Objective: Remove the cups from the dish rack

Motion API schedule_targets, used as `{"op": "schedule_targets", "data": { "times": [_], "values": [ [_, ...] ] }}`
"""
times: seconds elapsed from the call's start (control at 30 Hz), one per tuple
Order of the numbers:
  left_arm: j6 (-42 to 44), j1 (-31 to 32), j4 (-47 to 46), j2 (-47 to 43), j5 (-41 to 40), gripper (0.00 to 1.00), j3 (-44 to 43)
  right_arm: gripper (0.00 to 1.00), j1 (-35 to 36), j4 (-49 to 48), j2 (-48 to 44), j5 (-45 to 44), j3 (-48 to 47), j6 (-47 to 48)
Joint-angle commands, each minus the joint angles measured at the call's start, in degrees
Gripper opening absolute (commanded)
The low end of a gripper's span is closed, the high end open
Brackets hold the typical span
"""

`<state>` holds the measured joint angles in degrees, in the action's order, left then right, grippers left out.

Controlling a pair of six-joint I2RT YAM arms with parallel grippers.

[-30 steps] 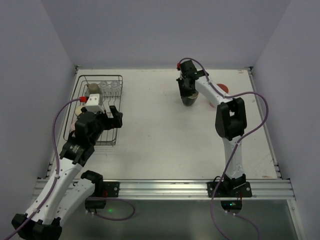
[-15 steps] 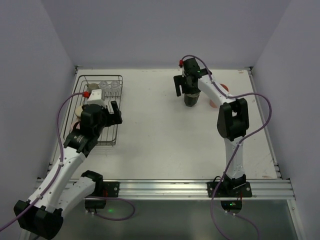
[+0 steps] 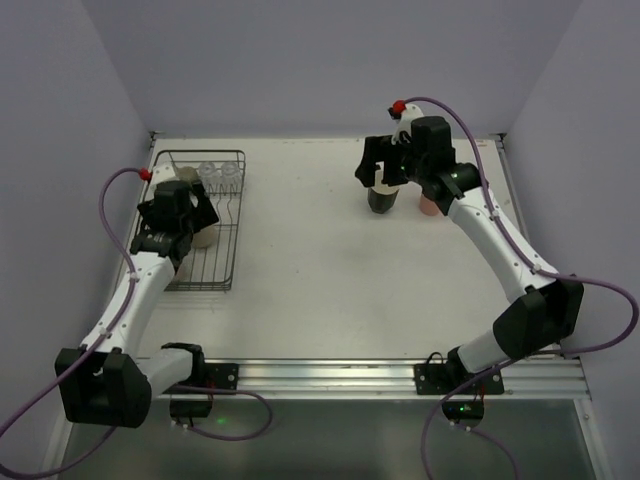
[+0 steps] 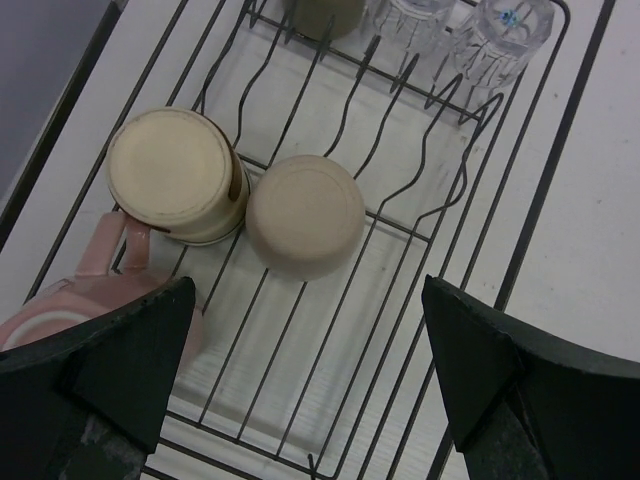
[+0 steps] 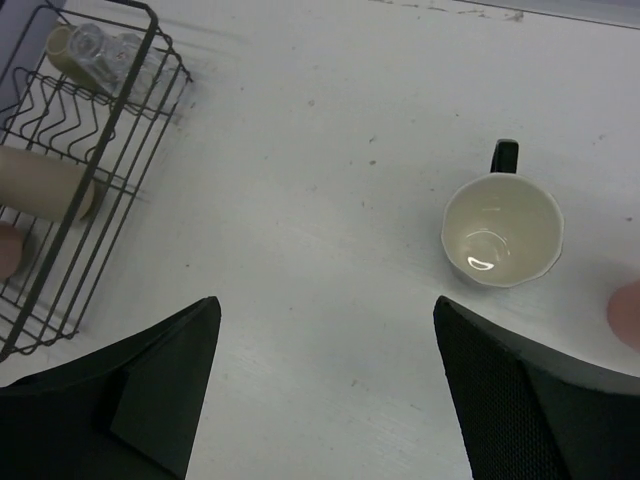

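Note:
The dish rack (image 3: 236, 225) of dark wire lies at the table's left. In the left wrist view it holds an upturned beige tumbler (image 4: 303, 213), a cream cup (image 4: 175, 175), a pale pink mug (image 4: 90, 290) and clear glasses (image 4: 500, 25) at its far end. My left gripper (image 4: 310, 370) hangs open above the rack, touching nothing. The black handled mug (image 5: 502, 230) stands upright on the table, far right of centre, with a salmon-pink tumbler (image 3: 430, 207) beside it. My right gripper (image 3: 383, 172) is open above the mug and apart from it.
The rack's rim (image 5: 100, 200) shows at the left of the right wrist view, with bare white tabletop between it and the mug. Purple walls close the table on three sides. Both arms' purple cables loop beside them.
My right gripper opened, let go of the black mug on the table and rose away from it. My left arm swung further back and now hangs over the cups in the rack.

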<state>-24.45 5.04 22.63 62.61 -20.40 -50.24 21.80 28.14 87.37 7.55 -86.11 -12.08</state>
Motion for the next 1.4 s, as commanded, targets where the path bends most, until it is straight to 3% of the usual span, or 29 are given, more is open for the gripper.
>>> {"op": "schedule_targets", "data": {
  "times": [0.0,0.27,0.6,0.7,0.8,0.83,0.93,1.2,1.3,1.37],
  "values": [
    [-1.66,-1.08,-4.00,4.17,-0.51,0.99,-4.34,0.89,0.26,-4.93,-2.02,5.00,2.78,-1.81],
    [-2.97,-1.35,-4.79,14.54,-3.14,0.90,-7.86,0.87,0.43,-7.22,-7.30,7.39,5.33,-2.43],
    [-2.54,-3.19,-5.58,20.01,-4.21,0.82,-8.38,0.86,0.52,-8.28,-8.97,9.06,6.30,-3.22],
    [-2.54,-3.46,-5.84,20.62,-3.77,0.68,-8.04,0.86,0.70,-8.45,-9.06,9.06,6.56,-3.30],
    [-3.41,-4.07,-3.92,20.19,-4.91,0.43,-8.73,0.86,0.70,-8.45,-9.59,10.89,6.65,-3.74],
    [-3.33,-4.25,-4.00,19.57,-3.60,0.31,-8.65,0.86,0.70,-8.80,-10.46,12.12,6.74,-4.27],
    [-3.33,-4.25,-4.88,15.19,-0.27,0.17,-7.51,0.86,0.96,-12.47,-13.70,16.70,8.58,-7.50],
    [-3.85,-4.07,-5.23,-1.16,11.52,0.12,-2.68,0.88,7.36,-27.78,-18.55,21.37,17.28,-21.74],
    [-5.78,-4.07,-6.89,-7.75,16.96,0.11,0.48,0.88,12.11,-37.25,-18.64,18.30,22.37,-25.96],
    [-8.23,-4.07,-9.52,-12.23,25.73,0.11,3.63,0.87,14.92,-44.12,-17.77,14.61,26.49,-27.82]
  ]
}}
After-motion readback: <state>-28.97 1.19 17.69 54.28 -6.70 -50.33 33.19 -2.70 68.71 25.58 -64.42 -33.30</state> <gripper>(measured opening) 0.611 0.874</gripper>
